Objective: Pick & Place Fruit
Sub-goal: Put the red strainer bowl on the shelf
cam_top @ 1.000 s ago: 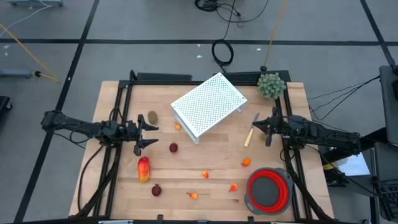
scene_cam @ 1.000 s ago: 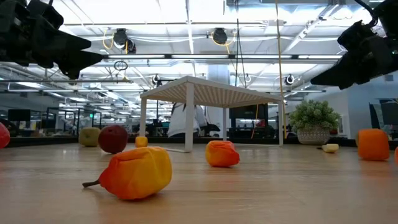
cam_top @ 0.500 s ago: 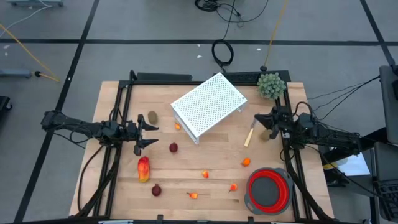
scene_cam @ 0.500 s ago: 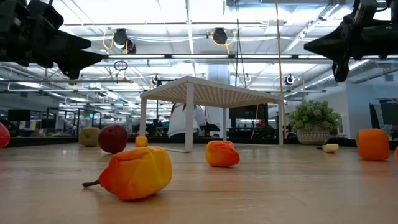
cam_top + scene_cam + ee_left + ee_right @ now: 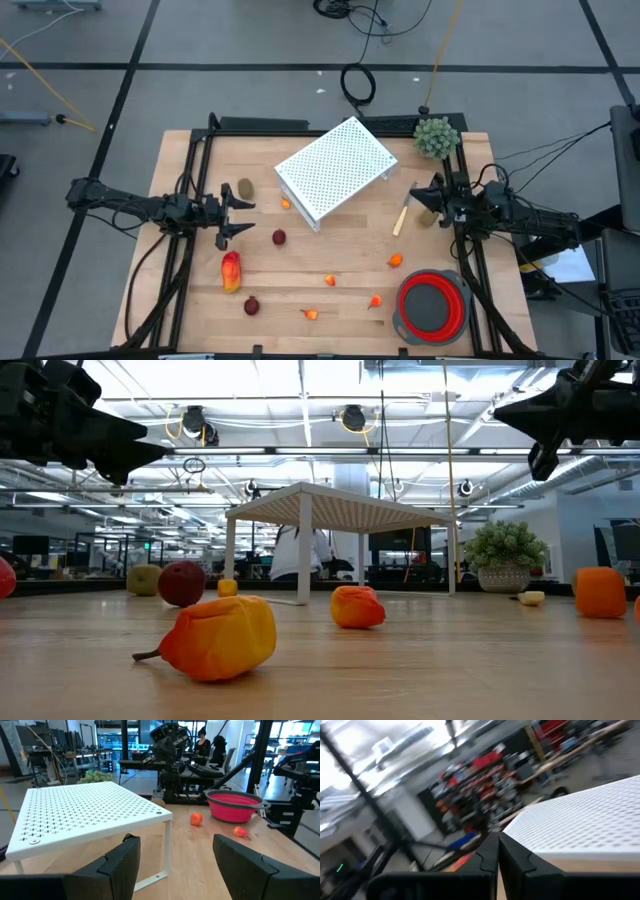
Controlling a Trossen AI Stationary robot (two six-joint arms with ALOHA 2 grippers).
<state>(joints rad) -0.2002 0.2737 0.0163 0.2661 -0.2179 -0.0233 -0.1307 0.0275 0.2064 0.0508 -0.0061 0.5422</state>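
Nearest you, at the front of the worktop (image 5: 300, 335), lies some of the fruit: a tiny orange bit (image 5: 311, 314), a dark red ball (image 5: 251, 306), another orange bit (image 5: 375, 300) and, just beside the front right corner, the red bowl (image 5: 433, 307), with nothing in it that you can see. A little farther in sit the red-and-yellow piece (image 5: 231, 271), an orange bit (image 5: 330, 281) and a rounder orange piece (image 5: 396, 261). None of the fruit is held, so by the look of it no pick has begun.

At mid-depth your left tool (image 5: 232, 217) hangs with its fingers spread, near the second dark red ball (image 5: 278, 237) and the brown oval (image 5: 245, 188); it has not shifted over the last second.

What has changed is on the right: the right tool (image 5: 426, 197) has lifted and swung back toward the green plant (image 5: 437, 137), and in its wrist view its fingers (image 5: 492, 851) are pressed together with nothing between them. It now sits above the pale-handled knife (image 5: 404, 213), pointing at the white perforated stand (image 5: 335, 170), with another orange bit (image 5: 286, 204) beside its left edge. That reads as repositioning, so expect the first grasp still ahead.
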